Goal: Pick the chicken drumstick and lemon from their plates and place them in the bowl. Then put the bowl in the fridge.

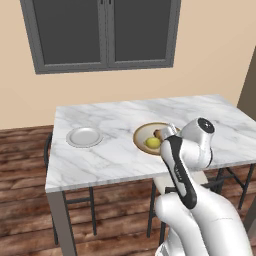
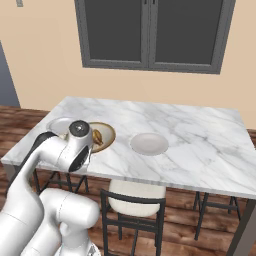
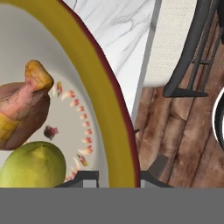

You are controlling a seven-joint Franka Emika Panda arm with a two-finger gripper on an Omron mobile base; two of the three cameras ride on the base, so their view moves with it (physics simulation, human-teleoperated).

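The tan-rimmed bowl point(image 1: 140, 131) point(image 2: 107, 134) sits near the front edge of the marble table point(image 1: 115, 155). Inside it lie the yellow-green lemon point(image 1: 153, 143) point(image 3: 30, 166) and the orange-brown chicken drumstick point(image 1: 159, 133) point(image 2: 97, 136) point(image 3: 19, 113), side by side. In the hand view my gripper point(image 3: 117, 175) is shut on the bowl's rim point(image 3: 105, 113), one dark fingertip inside the bowl and one outside. One of the plates point(image 1: 84, 136) point(image 2: 59, 124) lies empty left of the bowl, the other point(image 2: 149, 143) empty to its right. The fridge is out of view.
A chair with a cream seat point(image 2: 135, 197) is tucked under the table's front edge, right below the bowl. Another dark chair frame point(image 1: 75, 200) stands under the left end. A dark window point(image 1: 105, 32) fills the wall behind. Wooden floor point(image 3: 183, 131) lies below the table edge.
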